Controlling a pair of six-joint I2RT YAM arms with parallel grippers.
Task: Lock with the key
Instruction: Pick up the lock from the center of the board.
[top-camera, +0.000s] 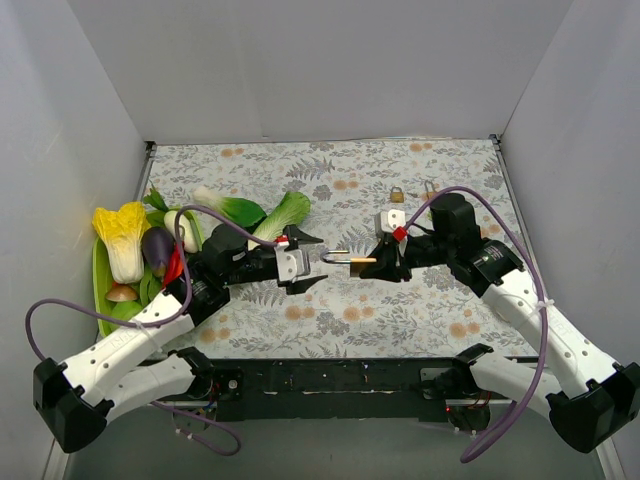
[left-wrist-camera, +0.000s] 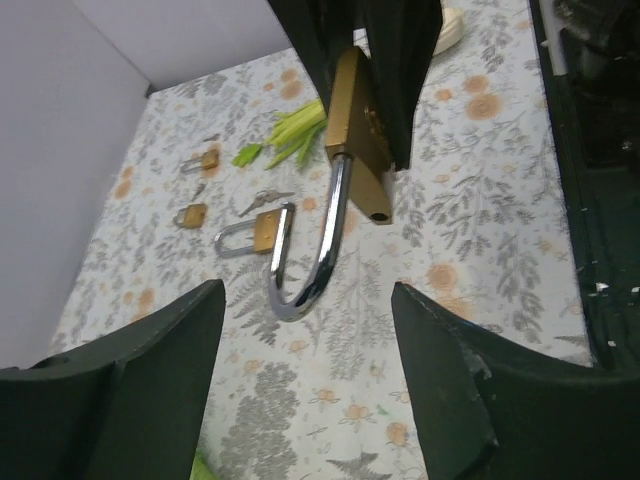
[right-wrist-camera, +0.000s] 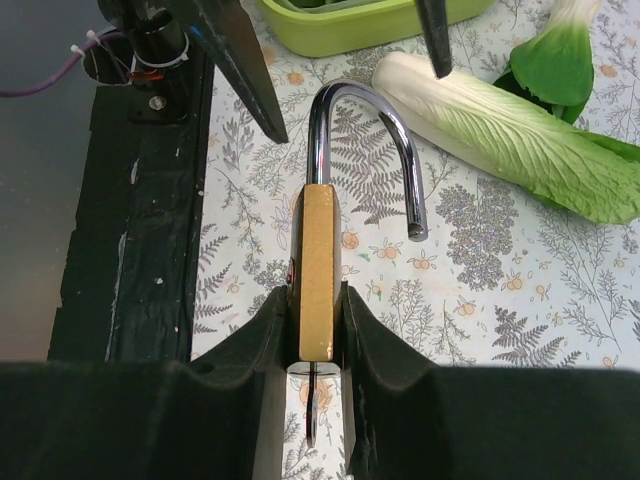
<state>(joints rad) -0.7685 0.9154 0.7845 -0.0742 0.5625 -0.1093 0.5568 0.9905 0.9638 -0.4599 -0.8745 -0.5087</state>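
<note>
The right gripper (top-camera: 386, 263) pinched the brass body of the padlock (right-wrist-camera: 318, 268) between its fingers, holding it above the table (top-camera: 400, 312) with the shackle sprung open and its free end out of the body. The left gripper (top-camera: 318, 262) stood spread wide facing it, the shackle's bend reaching the mouth of that gap and touching neither finger. A thin metal stem, possibly the key (right-wrist-camera: 311, 412), stuck out under the body.

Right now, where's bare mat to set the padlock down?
Free: the mat between the held padlock and the black base rail; also back centre, between the bok choy and the small padlock. Crowded: the left side, vegetables around the green tray; loose locks and keys by the right arm.
</note>
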